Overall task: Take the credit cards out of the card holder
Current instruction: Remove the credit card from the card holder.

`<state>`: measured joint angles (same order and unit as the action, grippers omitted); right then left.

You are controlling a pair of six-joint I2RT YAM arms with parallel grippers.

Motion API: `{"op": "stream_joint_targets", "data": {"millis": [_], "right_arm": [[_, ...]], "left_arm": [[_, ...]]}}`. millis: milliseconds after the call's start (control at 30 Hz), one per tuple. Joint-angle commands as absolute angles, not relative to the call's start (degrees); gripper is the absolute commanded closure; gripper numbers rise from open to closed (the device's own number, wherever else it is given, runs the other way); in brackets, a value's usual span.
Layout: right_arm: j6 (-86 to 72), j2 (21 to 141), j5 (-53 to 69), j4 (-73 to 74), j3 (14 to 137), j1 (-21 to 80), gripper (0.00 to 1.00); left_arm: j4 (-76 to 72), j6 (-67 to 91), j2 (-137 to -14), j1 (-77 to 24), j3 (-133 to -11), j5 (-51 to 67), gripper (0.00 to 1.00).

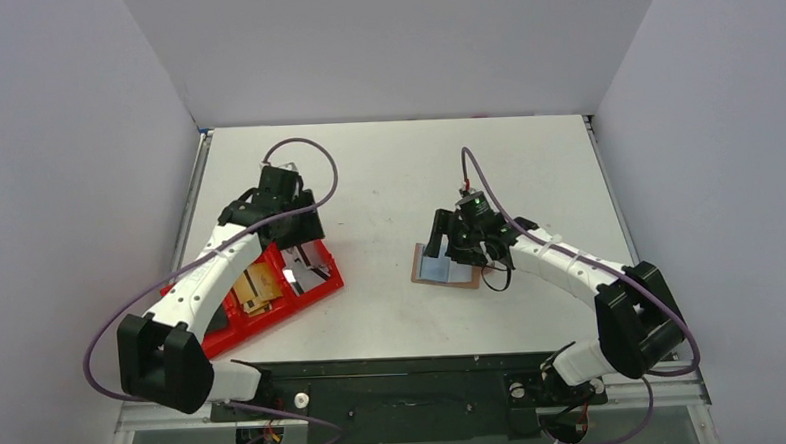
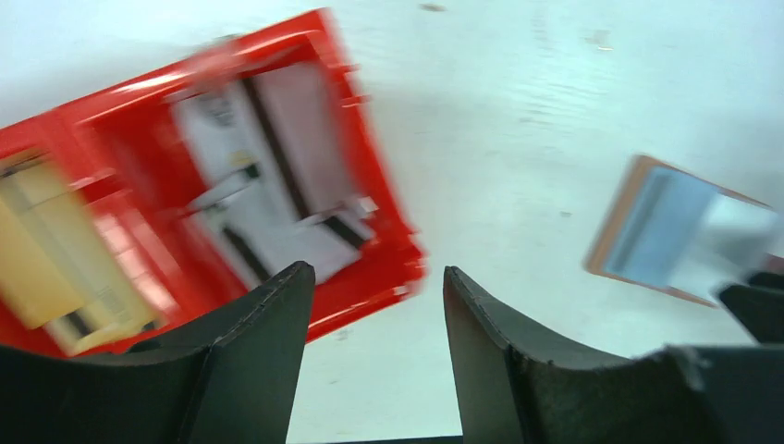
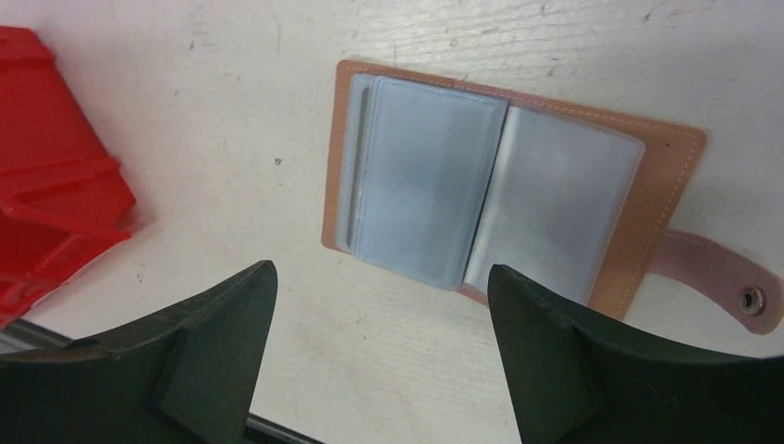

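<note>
R gripper (image 3: 379, 277) hangs wide, empty, over the card holder (image 3: 499, 194), which lies open flat so its sleeves face up; cards inside: can't tell. L gripper (image 2: 376, 273), jaws apart, empty, is over the red tray (image 2: 379, 291) at the holder's 9 o'clock, prob. the drop spot, w/ pale cards (image 2: 296, 157) in it.
</note>
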<state>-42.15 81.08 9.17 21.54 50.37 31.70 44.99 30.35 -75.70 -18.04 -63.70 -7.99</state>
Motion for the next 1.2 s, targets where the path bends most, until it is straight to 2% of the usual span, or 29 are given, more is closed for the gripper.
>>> {"op": "stream_joint_targets", "data": {"millis": [0,300,600,900,1133,1167], "right_arm": [[-44.9,84.1,3.6,18.3,52.1,32.3,0.22],[-47.0,91.1,1.1,18.3,55.7,34.2,0.37],[-46.6,92.5,-3.2,19.7,54.6,34.2,0.39],[-45.1,93.9,-0.5,15.4,52.1,33.3,0.41],[-43.6,96.2,2.6,13.8,51.6,33.1,0.49],[-43.5,96.4,3.0,13.7,51.5,33.2,0.53]], "left_arm": [[33.7,33.1,-81.2,-22.2,-68.4,7.1,0.48],[23.9,37.5,-88.4,-29.4,-68.8,17.7,0.48],[22.9,38.0,-91.3,-31.1,-69.5,17.7,0.48],[21.8,39.0,-94.3,-32.8,-70.5,17.5,0.48],[21.1,40.0,-95.7,-33.6,-70.4,17.1,0.48],[21.1,40.1,-95.9,-33.6,-70.3,17.1,0.48]]}}
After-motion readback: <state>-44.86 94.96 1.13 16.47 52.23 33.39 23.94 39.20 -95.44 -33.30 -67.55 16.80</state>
